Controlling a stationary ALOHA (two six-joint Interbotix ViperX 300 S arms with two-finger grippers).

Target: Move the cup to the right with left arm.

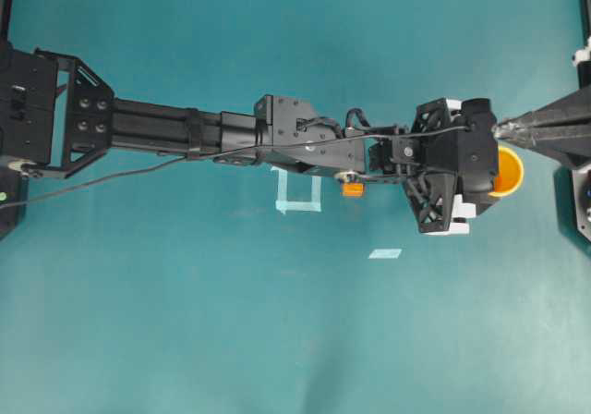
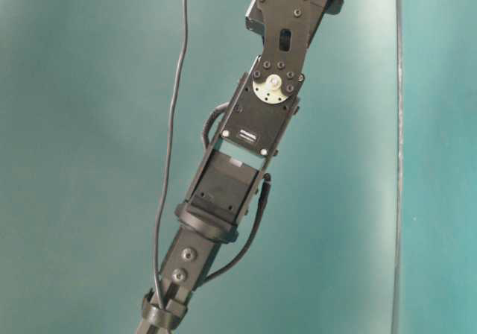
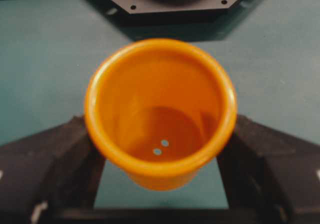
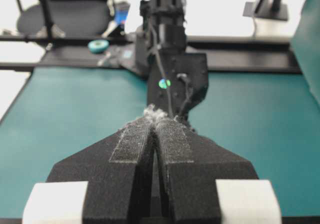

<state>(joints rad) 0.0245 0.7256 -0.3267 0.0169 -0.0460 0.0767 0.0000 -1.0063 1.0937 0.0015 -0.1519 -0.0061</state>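
Overhead view: we find the left arm (image 1: 231, 129) stretched across the table (image 1: 185, 322) from 9 o'clock toward 3 o'clock. Its gripper (image 1: 487, 176) covers most of the cup (image 1: 511, 172), of which only an orange crescent shows at the 3 o'clock end. The pointed tip of the right gripper (image 1: 506, 129) lies just beside the cup's rim at its 12 o'clock side. We judge this the chief risk: pushing further toward 3 o'clock could drive the cup or the left gripper into the parked right arm. A small orange cube (image 1: 352, 189) sits under the forearm, and tape marks (image 1: 299, 195) lie close by at 9 and 5 o'clock of it; a low retreat could sweep the cube.

Table-level view: only the left arm's links and cable show. Neither cup nor gripper is visible.

Left wrist view: the cup (image 3: 160, 114) stands upright between the 2 fingers (image 3: 55, 159), which sit wide apart against its wall at 9 and 3 o'clock. We read this as a clamp on the cup, though firm contact cannot be confirmed. If the grip is loose, the cup could tip or slip on release. Whether its base rests on the table we cannot tell.

Right wrist view: the right gripper (image 4: 152, 149) has its 2 jaws pressed together, holding nothing. The cup is hidden here.
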